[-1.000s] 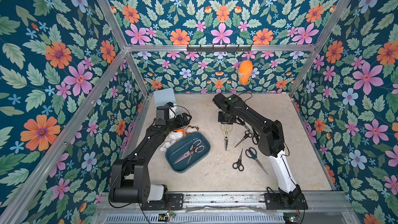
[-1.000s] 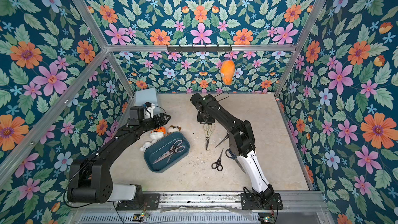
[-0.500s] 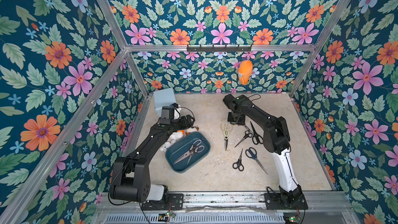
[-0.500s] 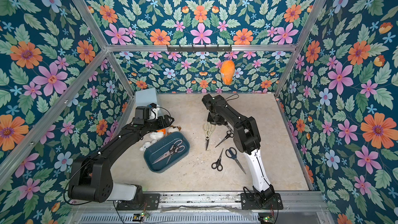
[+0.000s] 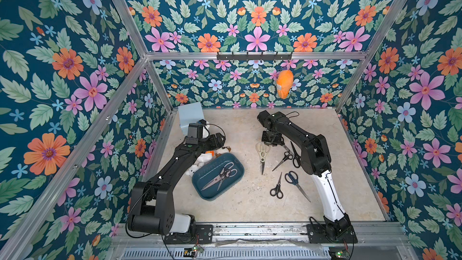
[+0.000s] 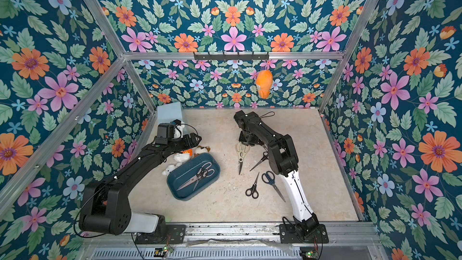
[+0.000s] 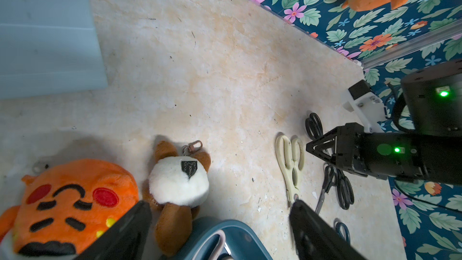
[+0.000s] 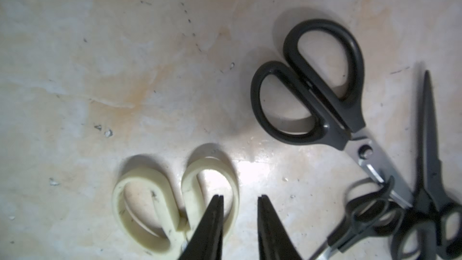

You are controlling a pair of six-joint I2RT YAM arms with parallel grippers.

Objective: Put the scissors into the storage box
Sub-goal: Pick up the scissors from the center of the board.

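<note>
Right pincer (image 8: 239, 197): narrow, empty, shifted toward right edge of worktop (image 5: 250, 208), over handle loop of cream-handled metal kitchen shears (image 5: 262, 152), mid-worktop | left pincer (image 7: 220, 202): wide, empty | shallow teal plastic storage box (image 5: 200, 189): two pairs (image 5: 220, 175) inside | grasp pending

Two pairs of scissors (image 6: 200, 173) in the storage box (image 6: 178, 176), cream shears (image 6: 241, 155) by right claw (image 6: 246, 141).
</note>
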